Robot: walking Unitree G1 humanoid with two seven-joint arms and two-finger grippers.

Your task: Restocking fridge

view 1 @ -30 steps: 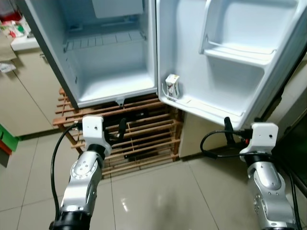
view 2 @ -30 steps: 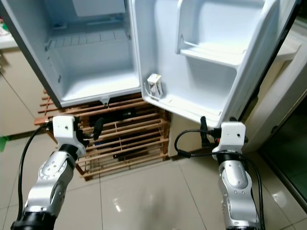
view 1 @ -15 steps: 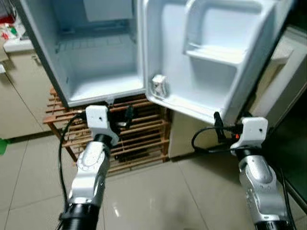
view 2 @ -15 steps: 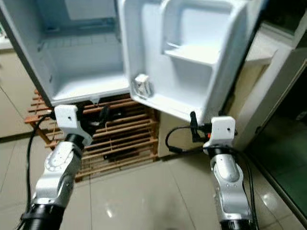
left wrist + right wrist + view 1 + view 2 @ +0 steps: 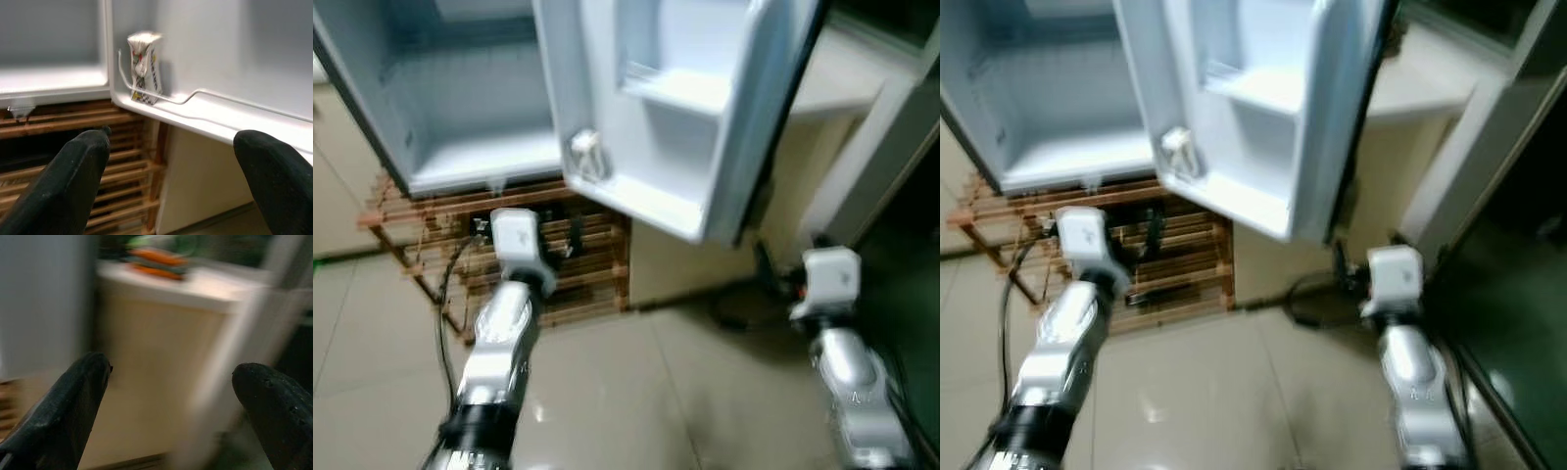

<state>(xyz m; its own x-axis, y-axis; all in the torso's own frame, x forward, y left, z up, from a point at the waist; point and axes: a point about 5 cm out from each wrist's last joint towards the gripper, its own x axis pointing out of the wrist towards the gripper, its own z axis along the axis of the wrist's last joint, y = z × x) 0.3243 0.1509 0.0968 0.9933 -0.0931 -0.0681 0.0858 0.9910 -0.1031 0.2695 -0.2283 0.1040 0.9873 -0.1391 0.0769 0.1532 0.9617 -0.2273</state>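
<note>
A small white fridge [image 5: 460,108] stands open on a wooden slatted rack [image 5: 421,245]. Its door [image 5: 656,117] swings out toward me, with a small carton [image 5: 585,155] behind the wire rail of the lowest door shelf. The same carton [image 5: 144,67] appears in the left wrist view between two wide-apart fingers [image 5: 63,181]. My left gripper [image 5: 570,235] hangs low in front of the rack, below the door, open and holding nothing. My right gripper [image 5: 171,396] is open too, facing a beige cabinet; its arm [image 5: 827,284] sits low to the right of the door.
A beige counter [image 5: 862,88] and cabinet stand right of the fridge, with blurred orange and green items [image 5: 156,257] on top. A dark glass panel [image 5: 1518,323] fills the far right. Pale floor tiles [image 5: 636,392] lie below. The pictures are blurred.
The whole picture has shifted left, so the camera has turned right. The fridge door now appears narrower and more edge-on. Both arms stay low, grippers open.
</note>
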